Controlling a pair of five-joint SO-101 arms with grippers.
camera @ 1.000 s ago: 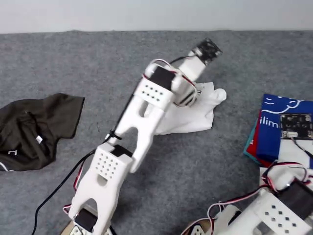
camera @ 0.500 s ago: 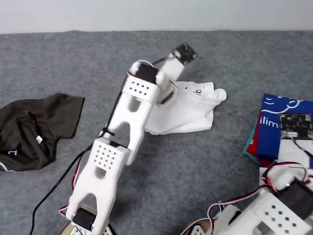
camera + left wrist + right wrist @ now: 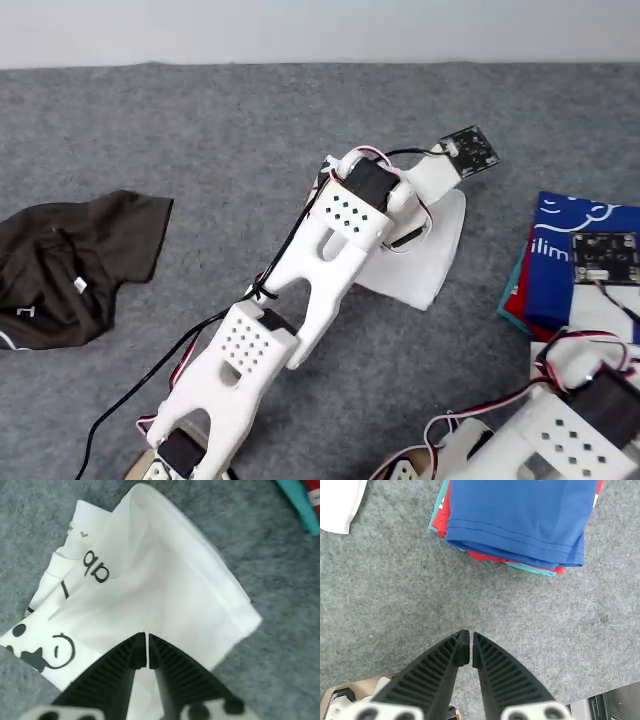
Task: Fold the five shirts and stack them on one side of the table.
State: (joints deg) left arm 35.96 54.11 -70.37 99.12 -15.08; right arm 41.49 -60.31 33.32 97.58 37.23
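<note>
A white shirt (image 3: 432, 262) with black print lies mid-table, one side pulled over into a fold. My left gripper (image 3: 146, 649) is shut on its white cloth (image 3: 165, 580), and the left arm (image 3: 340, 215) reaches over it in the high view. A crumpled black shirt (image 3: 70, 265) lies at the table's left. Folded shirts form a stack (image 3: 570, 255) at the right, blue on top of red and teal. My right gripper (image 3: 470, 650) is shut with nothing in it, over bare grey cloth just short of that stack (image 3: 520, 515).
The grey table cover (image 3: 200, 120) runs to a pale wall at the back. The right arm's base (image 3: 570, 420) and its cables sit at the front right corner. A corner of the white shirt (image 3: 340, 502) shows in the right wrist view.
The left arm moved a little to the right, carrying the white shirt's edge over so it now lies narrower and folded. The right arm stayed still.
</note>
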